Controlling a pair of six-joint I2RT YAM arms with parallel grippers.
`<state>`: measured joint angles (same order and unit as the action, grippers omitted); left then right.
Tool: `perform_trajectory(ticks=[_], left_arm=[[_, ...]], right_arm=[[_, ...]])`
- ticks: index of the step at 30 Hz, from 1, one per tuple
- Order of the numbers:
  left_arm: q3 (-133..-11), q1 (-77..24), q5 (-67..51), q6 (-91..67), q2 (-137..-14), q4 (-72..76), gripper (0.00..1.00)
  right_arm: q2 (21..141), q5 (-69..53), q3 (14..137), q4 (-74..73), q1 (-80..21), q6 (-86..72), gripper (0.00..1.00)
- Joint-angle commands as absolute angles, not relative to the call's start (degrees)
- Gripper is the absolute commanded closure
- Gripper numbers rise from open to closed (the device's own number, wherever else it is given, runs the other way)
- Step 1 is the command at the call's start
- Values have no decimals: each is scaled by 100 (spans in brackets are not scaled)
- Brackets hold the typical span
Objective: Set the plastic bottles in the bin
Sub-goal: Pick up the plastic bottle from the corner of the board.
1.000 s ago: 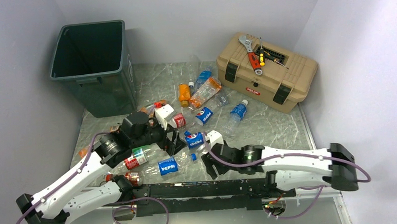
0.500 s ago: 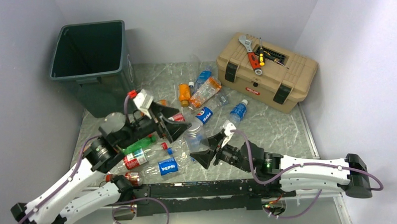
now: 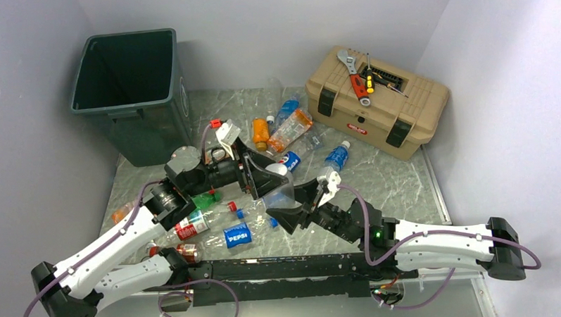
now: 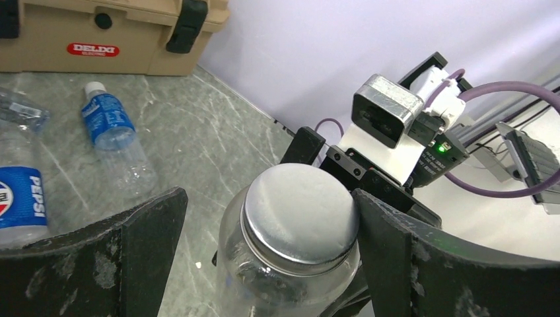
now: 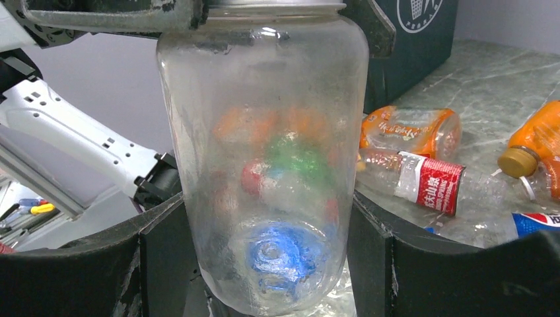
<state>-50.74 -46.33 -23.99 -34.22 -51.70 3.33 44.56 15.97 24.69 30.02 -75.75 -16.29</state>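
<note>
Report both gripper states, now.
Left gripper: open, straddling the clear bottle.
Right gripper: shut on the clear bottle.

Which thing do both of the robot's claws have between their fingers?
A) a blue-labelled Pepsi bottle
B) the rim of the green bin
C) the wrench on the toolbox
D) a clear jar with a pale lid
D: the right gripper clasps the body of the clear jar, while the left gripper stands open around its lid, with a gap on one side.
</note>
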Motion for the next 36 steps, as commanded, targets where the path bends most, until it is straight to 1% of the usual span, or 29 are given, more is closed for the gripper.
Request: perform_trajectory(ticks=[1, 6, 11, 15, 19, 21, 22, 24, 27, 28, 29, 32, 34, 36], left_arm=[[-4996, -4658, -2839, -3616, -5221, 782, 0], [-4840, -4753, -2886, -3514, -5149, 858, 1], [-4707, -5029, -2637, -3280, -5098, 804, 1], [-4795, -5141, -2525, -3038, -5101, 577, 14], [-4775, -5152, -2449, -2948, -5018, 583, 22], [-4740, -5151, -2402, -2928, -4980, 609, 27], [-4731, -5155, -2397, -2919, -4975, 615, 31], [-4736, -5151, -2393, -2902, -4982, 616, 37], [-4731, -5155, -2403, -2879, -4975, 619, 43], [-4729, -5156, -2423, -2870, -4968, 630, 47], [-4729, -5153, -2425, -2854, -4954, 632, 52], [-4780, -5152, -2350, -2768, -4889, 523, 64], [-4904, -5155, -2193, -2601, -4798, 272, 70], [-5142, -5157, -1843, -2273, -4692, -77, 72]], right_arm=[[4419, 1626, 2515, 3485, -7603, -1567, 51], [4399, 1827, 2535, 3415, -7603, -1600, 50], [4540, 1851, 2620, 3395, -7603, -1643, 50], [4624, 1815, 2669, 3401, -7603, -1655, 50], [4650, 1766, 2687, 3370, -7603, -1670, 49], [4670, 1711, 2723, 3306, -7603, -1666, 45], [4687, 1679, 2743, 3264, -7603, -1675, 41], [4730, 1614, 2802, 3185, -7603, -1693, 29], [4814, 1556, 2907, 3007, -7603, -1755, 9], [4834, 1558, 2943, 2934, -7603, -1798, 3], [4842, 1549, 2989, 2842, -7603, -1821, 1], [4813, 1498, 3166, 2476, -7603, -1875, 0], [4727, 1430, 3346, 2110, -7603, -1897, 0], [4579, 1315, 3557, 1556, -7603, -1880, 0]])
